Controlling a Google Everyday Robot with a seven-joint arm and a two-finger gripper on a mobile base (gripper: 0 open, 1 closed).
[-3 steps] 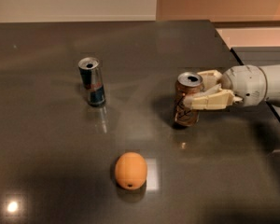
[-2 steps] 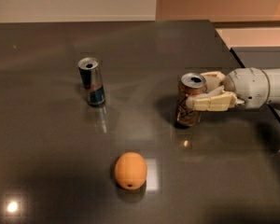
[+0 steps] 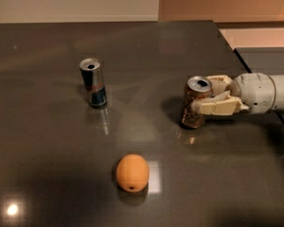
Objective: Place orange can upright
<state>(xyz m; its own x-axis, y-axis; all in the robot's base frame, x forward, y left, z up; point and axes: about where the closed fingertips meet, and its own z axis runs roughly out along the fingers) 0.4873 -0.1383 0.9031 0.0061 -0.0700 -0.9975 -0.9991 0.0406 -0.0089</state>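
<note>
The orange can (image 3: 195, 103), brownish-orange with a silver top, stands nearly upright on the dark table (image 3: 146, 56), right of centre, leaning slightly. My gripper (image 3: 207, 97) reaches in from the right, its cream fingers (image 3: 215, 107) open around the can's upper half. The white arm (image 3: 262, 92) extends off the right edge.
A slim blue-and-silver can (image 3: 93, 82) stands upright at the left of centre. A round orange fruit (image 3: 132, 172) lies near the front middle. The table's right edge (image 3: 255, 84) runs close behind the arm, with a lighter surface beyond it.
The gripper and the can have shifted slightly right and the can still leans slightly. The slim can and the fruit have not moved.
</note>
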